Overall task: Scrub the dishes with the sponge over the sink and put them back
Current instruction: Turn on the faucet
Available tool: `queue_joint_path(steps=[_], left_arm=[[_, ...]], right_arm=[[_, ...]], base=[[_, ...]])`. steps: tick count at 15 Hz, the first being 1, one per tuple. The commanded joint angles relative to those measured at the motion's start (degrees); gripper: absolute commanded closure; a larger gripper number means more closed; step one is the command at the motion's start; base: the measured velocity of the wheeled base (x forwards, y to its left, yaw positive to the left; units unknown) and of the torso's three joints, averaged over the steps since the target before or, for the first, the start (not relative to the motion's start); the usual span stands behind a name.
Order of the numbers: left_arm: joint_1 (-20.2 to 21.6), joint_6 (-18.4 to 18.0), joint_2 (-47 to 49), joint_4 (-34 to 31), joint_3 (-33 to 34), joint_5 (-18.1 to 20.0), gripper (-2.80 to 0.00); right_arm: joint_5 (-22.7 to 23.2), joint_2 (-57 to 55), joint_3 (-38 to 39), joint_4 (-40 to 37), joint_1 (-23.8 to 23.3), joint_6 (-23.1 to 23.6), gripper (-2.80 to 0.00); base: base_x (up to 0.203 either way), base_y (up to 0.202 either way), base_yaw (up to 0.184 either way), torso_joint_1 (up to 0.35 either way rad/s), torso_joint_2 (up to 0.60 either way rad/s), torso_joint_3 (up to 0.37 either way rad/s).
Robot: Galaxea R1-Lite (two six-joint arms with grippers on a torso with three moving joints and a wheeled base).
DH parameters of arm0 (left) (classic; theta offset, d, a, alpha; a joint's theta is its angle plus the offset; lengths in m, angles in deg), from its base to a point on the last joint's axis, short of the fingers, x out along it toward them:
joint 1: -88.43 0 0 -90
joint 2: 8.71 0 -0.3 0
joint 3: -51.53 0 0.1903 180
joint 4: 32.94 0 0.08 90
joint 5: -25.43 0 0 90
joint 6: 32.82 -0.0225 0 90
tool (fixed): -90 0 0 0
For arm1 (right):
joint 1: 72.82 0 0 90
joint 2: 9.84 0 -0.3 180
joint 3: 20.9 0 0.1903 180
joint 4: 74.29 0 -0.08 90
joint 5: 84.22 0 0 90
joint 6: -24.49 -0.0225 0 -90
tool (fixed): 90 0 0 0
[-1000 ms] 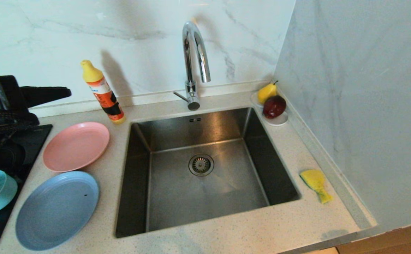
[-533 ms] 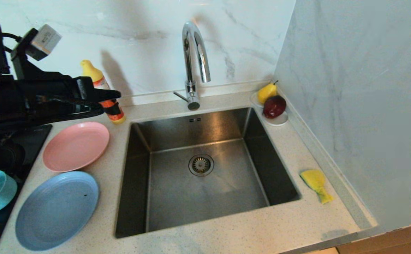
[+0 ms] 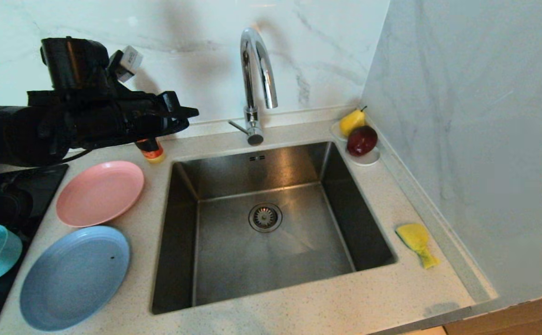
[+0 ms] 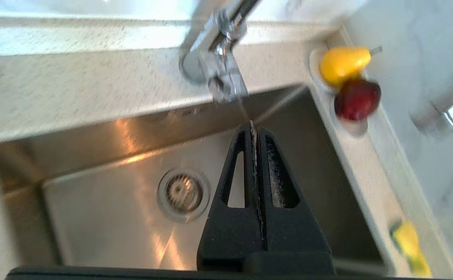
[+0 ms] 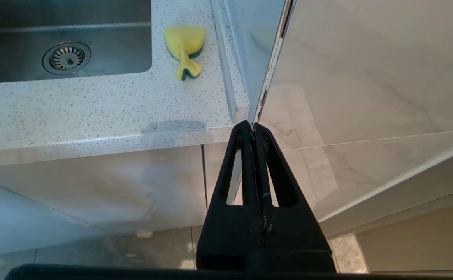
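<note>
Left gripper (image 3: 192, 113) swung forward beside tap (image 3: 257, 83), fingers pressed together, empty; overshoot could knock bottle (image 3: 151, 151) beneath arm.

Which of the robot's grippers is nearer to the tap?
Left. The left gripper, shut, hangs just left of the tap. The right gripper, shut, is parked above and just out past the counter's front edge, beyond the sponge.

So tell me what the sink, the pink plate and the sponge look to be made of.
Sink: brushed stainless steel, by its grey streaked sheen. Pink plate: probably matte plastic; flat even colour, no glare. Sponge: soft yellow foam with a green scouring edge, pinched out of shape at one end.
</note>
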Motion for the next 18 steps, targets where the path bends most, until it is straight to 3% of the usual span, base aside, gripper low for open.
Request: queue_joint_path(steps=[1, 11, 18], left_arm=[[-0.03, 1.51, 7.11, 0.65, -5.45, 0.06, 0.0], [-0.11, 3.59, 19.78, 0.16, -22.09, -0.2, 0.0], [-0.47, 3.58, 23.57, 0.8, -25.61, 0.87, 0.0]], right_arm=[[0.02, 0.02, 0.0, 0.01, 0.0, 0.04, 0.0], [0.02, 0.03, 0.0, 0.01, 0.0, 0.04, 0.0], [0.02, 0.06, 0.0, 0.01, 0.0, 0.04, 0.0]], base=[[0.0, 0.0, 0.0, 0.0, 0.0, 0.0], [0.0, 0.0, 0.0, 0.0, 0.0, 0.0], [0.0, 0.0, 0.0, 0.0, 0.0, 0.0]])
